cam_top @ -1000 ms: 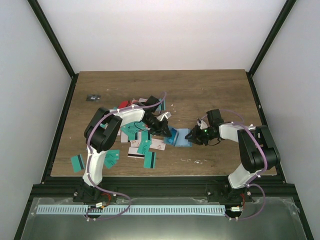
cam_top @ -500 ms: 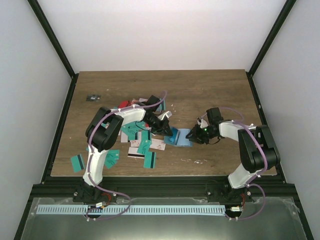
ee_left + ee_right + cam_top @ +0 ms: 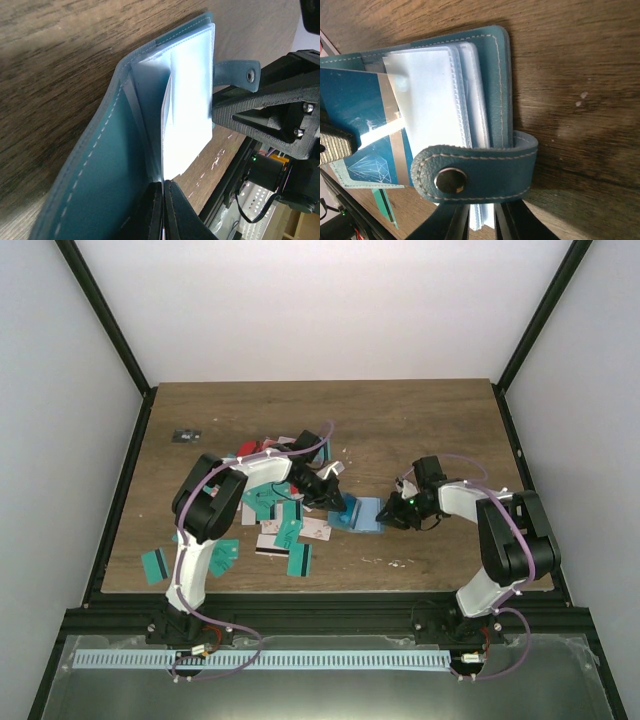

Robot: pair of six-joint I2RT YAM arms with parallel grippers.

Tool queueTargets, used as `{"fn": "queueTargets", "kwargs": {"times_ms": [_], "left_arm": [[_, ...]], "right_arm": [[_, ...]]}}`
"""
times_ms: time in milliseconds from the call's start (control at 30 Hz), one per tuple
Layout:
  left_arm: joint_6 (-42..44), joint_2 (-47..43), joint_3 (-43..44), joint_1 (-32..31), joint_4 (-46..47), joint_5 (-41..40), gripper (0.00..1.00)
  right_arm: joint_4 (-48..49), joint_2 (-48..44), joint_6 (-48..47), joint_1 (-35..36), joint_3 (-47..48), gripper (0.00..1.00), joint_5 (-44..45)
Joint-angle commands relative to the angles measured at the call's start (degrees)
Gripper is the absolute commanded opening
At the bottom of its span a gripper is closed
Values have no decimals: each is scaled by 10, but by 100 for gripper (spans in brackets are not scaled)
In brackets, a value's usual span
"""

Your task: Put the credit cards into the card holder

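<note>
left pincer (image 3: 339, 504) closed tight on a teal credit card (image 3: 350, 95) at the open card holder (image 3: 492, 60); right pincer (image 3: 482, 216) clamped on the holder's pocket edge, on the counter (image 3: 420, 420).

Left gripper (image 3: 342, 506) with teal card (image 3: 355, 100) shifts right, card holder (image 3: 367, 517) slides slightly right, right gripper (image 3: 389, 512) narrows on its edge

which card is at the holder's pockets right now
The teal card with the silver stripe, pinched in the left gripper at the card holder's open pockets; the other cards lie loose on the table.
</note>
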Motion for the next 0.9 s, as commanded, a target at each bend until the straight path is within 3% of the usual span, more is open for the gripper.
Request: {"fn": "queueTargets", "kwargs": {"times_ms": [0, 867], "left_arm": [[-9, 20, 14, -5, 9, -7, 4], [-62, 32, 15, -19, 48, -30, 4]], "right_arm": [[8, 13, -10, 3, -20, 16, 1], [22, 21, -25, 4, -38, 13, -30]]}}
